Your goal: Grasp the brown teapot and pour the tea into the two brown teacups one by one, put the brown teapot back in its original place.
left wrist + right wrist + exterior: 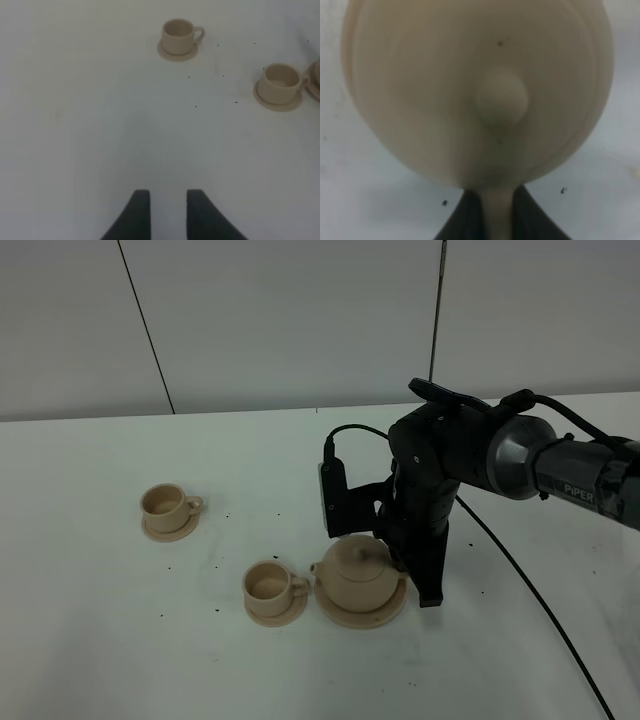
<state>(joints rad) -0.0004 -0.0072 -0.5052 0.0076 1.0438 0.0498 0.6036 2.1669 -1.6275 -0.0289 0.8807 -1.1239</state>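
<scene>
Lower centre, high view: squat beige-tan ceramic teapot (357, 575) on wide round tan saucer (364, 620). Right jaws pinching its loop handle (497, 220). Small tan handled teacup (268, 585) just left; matching teacup (165, 503) farther upper left. Left jaws spread above white counter (75, 125).

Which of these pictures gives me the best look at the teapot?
The exterior high view: the teapot shows whole there, lid, spout and saucer beneath. The right wrist view is a blurred close-up of its lid, its handle pinched in the right claw. The left wrist view catches only a sliver at the edge.
</scene>
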